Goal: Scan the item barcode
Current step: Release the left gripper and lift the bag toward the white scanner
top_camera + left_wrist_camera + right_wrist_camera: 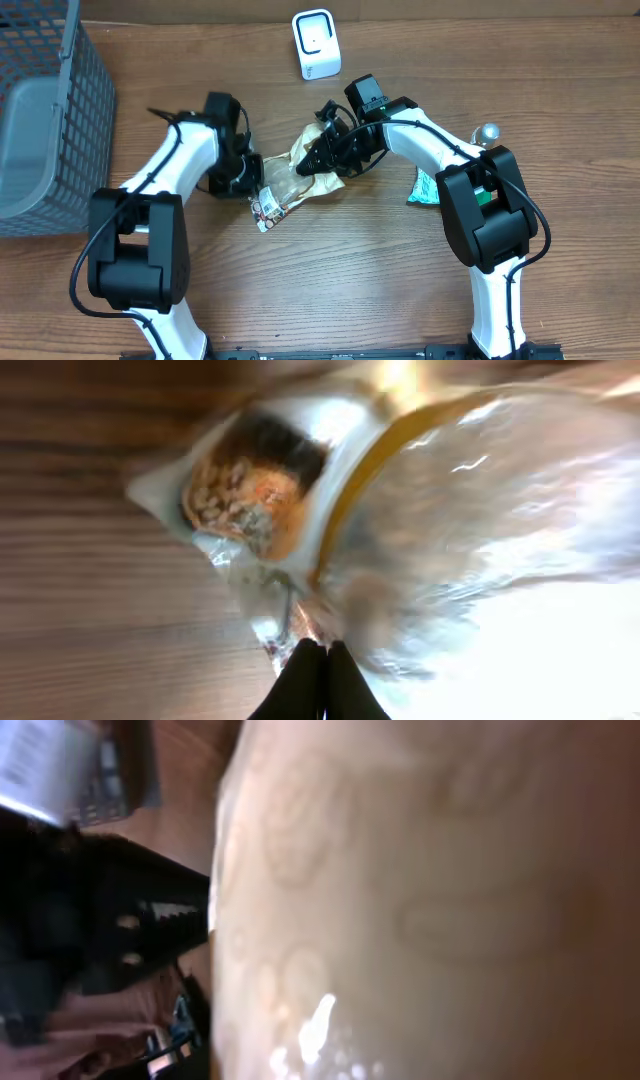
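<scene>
Our left fingers [305,682] are shut beside the snack bag [308,168] mid-table [350,280]. Our right fingers [322,150] sit against it, but we cannot tell whether they grip.

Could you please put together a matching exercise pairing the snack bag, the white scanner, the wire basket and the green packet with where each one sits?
Things:
1. snack bag
2. white scanner
3. wire basket
4. green packet

Places:
A. left edge of the table
B. right side, beside the right arm
C. far side, standing alone
D. middle, against the right gripper

Pairs: 1-D, 2-C, 3-A, 4-B.
</scene>
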You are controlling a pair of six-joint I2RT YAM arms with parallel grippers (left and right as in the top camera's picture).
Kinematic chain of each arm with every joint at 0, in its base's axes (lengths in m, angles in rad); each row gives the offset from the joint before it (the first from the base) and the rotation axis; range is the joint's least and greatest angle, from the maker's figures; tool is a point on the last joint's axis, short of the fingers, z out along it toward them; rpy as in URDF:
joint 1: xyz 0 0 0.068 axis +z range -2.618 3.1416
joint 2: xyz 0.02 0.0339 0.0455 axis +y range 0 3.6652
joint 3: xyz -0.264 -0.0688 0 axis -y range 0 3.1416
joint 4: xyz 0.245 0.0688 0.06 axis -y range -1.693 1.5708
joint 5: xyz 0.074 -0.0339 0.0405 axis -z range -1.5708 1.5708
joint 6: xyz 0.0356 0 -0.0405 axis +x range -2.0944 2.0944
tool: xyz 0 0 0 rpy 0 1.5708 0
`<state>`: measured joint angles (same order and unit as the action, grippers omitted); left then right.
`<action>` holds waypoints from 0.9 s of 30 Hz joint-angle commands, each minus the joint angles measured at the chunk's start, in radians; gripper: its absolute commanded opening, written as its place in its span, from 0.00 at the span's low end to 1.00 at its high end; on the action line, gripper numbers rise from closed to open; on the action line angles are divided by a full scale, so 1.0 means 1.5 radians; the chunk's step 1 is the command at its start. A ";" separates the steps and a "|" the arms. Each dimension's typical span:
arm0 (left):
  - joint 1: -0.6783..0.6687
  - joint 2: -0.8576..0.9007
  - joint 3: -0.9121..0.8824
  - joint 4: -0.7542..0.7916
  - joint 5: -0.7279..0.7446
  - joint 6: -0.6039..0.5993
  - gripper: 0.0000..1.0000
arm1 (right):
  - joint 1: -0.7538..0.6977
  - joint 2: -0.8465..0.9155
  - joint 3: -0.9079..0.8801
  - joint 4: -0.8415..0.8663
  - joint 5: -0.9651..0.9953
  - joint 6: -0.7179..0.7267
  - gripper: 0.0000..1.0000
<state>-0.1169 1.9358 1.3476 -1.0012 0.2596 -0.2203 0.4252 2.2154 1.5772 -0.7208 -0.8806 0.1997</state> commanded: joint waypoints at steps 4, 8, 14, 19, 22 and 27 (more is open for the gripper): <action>0.052 -0.018 0.206 -0.123 0.045 0.043 0.04 | -0.005 0.003 0.031 0.005 -0.062 -0.033 0.16; 0.093 -0.047 0.311 -0.155 0.088 0.048 0.04 | -0.008 -0.010 0.057 0.008 -0.125 -0.065 0.08; 0.164 -0.070 0.381 -0.128 0.089 0.032 0.04 | -0.020 -0.038 0.116 0.014 -0.250 -0.088 0.04; 0.209 -0.070 0.379 -0.115 0.069 0.032 0.32 | -0.032 -0.053 0.180 0.021 -0.287 -0.105 0.04; 0.219 -0.070 0.378 -0.116 0.027 0.032 0.61 | -0.038 -0.058 0.216 0.058 -0.287 -0.105 0.04; 0.220 -0.070 0.378 -0.117 -0.005 0.032 1.00 | -0.043 -0.058 0.246 0.212 -0.278 -0.101 0.04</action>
<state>0.2138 1.8404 1.9099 -1.1782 0.2939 -0.1802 0.3672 2.1899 1.9064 -0.4686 -1.2720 0.0574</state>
